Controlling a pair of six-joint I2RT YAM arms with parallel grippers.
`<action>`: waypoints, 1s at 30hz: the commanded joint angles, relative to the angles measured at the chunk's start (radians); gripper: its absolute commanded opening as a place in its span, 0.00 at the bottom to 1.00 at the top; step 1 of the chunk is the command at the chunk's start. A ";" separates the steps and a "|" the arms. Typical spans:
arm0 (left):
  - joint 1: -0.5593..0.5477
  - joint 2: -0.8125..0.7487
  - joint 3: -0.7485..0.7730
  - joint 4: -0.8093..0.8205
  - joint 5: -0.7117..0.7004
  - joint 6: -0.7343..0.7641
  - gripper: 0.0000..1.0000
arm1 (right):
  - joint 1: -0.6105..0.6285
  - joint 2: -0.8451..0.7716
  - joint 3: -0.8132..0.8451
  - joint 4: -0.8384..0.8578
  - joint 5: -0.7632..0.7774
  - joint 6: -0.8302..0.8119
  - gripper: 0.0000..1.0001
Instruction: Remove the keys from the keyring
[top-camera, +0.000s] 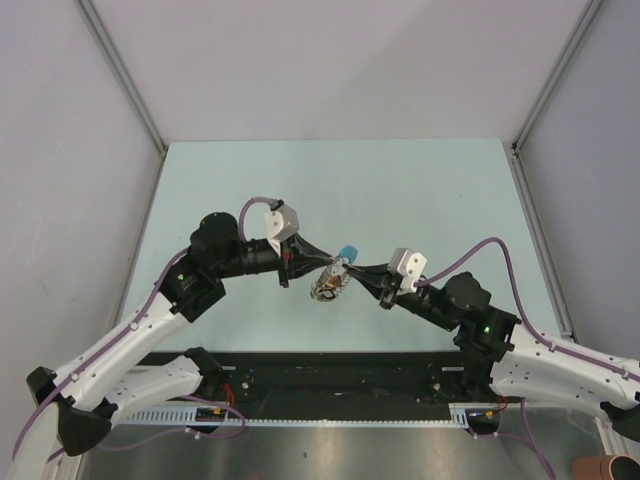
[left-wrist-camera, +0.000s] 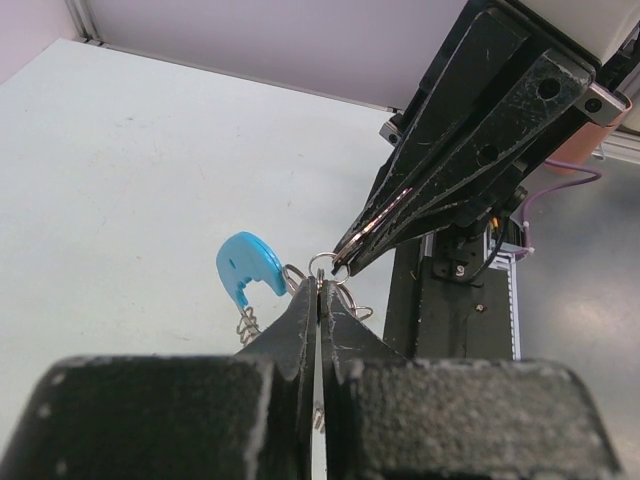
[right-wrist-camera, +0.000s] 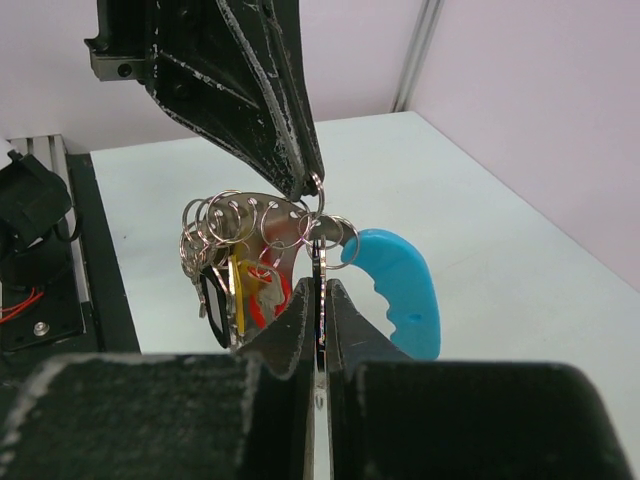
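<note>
The keyring (right-wrist-camera: 283, 232) is a silvery metal loop with several small rings and a light-blue curved band (right-wrist-camera: 400, 288). It hangs in the air between my two grippers above the middle of the table (top-camera: 250, 190). My left gripper (left-wrist-camera: 320, 284) is shut on a small ring at the top of the keyring. My right gripper (right-wrist-camera: 318, 286) is shut on a thin flat key (right-wrist-camera: 318, 262) hanging from a ring. A red-headed key (right-wrist-camera: 262, 306), a yellow one and a dark key (right-wrist-camera: 212, 300) dangle to the left. In the top view the bunch (top-camera: 328, 285) hangs below the blue band (top-camera: 348, 250).
The pale green table has grey walls on three sides. A black rail (top-camera: 340, 385) with the arm bases runs along the near edge. Purple cables (top-camera: 480, 250) loop from both wrists.
</note>
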 joint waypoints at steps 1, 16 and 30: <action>0.012 -0.032 -0.003 0.082 -0.004 -0.006 0.00 | 0.002 -0.018 0.028 0.054 0.040 0.022 0.00; 0.012 -0.055 -0.019 0.109 0.030 -0.012 0.00 | -0.001 0.027 0.027 0.091 0.078 0.067 0.00; 0.014 -0.072 -0.058 0.226 0.042 -0.075 0.00 | 0.002 0.004 0.010 0.097 -0.003 0.101 0.25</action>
